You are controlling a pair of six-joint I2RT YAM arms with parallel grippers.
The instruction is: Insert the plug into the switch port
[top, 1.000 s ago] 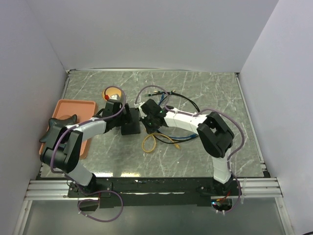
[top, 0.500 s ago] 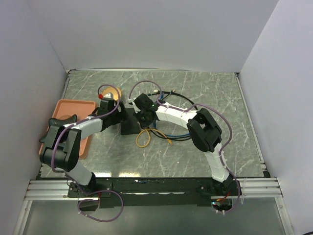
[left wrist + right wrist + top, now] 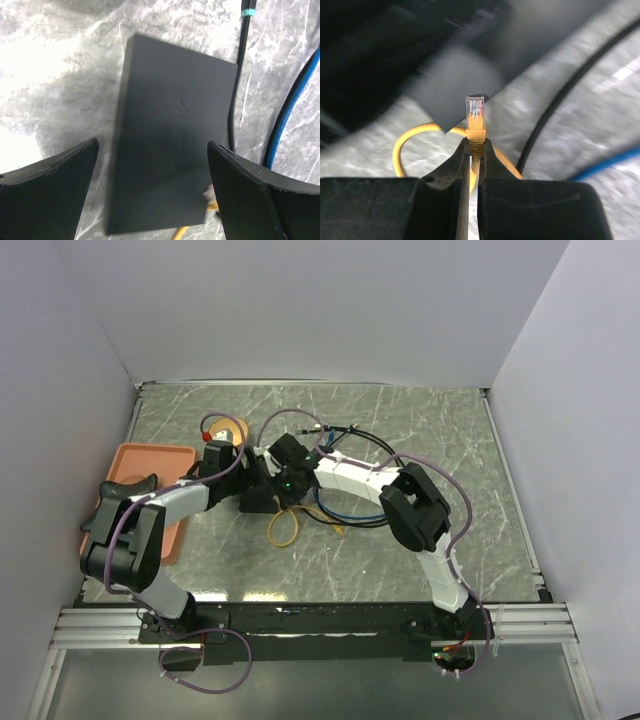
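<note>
- The right gripper (image 3: 474,150) is pinching the yellow cable (image 3: 402,145) just behind its clear plug (image 3: 476,111). Its fingers (image 3: 447,170) are drawn in to a narrow slit, and the plug is sticking out past the tips.
- The plug is pointing at a corner of the switch (image 3: 452,82), which is showing blurred just beyond it. Whether the two are touching cannot be told.
- The left gripper (image 3: 152,145) is standing wide, one finger on either side of the switch. Neither finger is clearly pressing on its edges.
- The switch is lying flat on the table (image 3: 430,430), left of the middle, with both grippers meeting over it in the top view.
- A black cable (image 3: 239,85) and a blue cable (image 3: 290,105) are running along one long side of the switch.
- The yellow cable is looping on the marble on the near side of the switch.
- The orange tray (image 3: 150,458) is sitting at the table's left edge. The left arm (image 3: 170,502) is crossing over it, so what it is holding cannot be told.
- A round tan dish (image 3: 232,428) is sitting just beyond the left wrist, partly hidden, its contents unclear.
</note>
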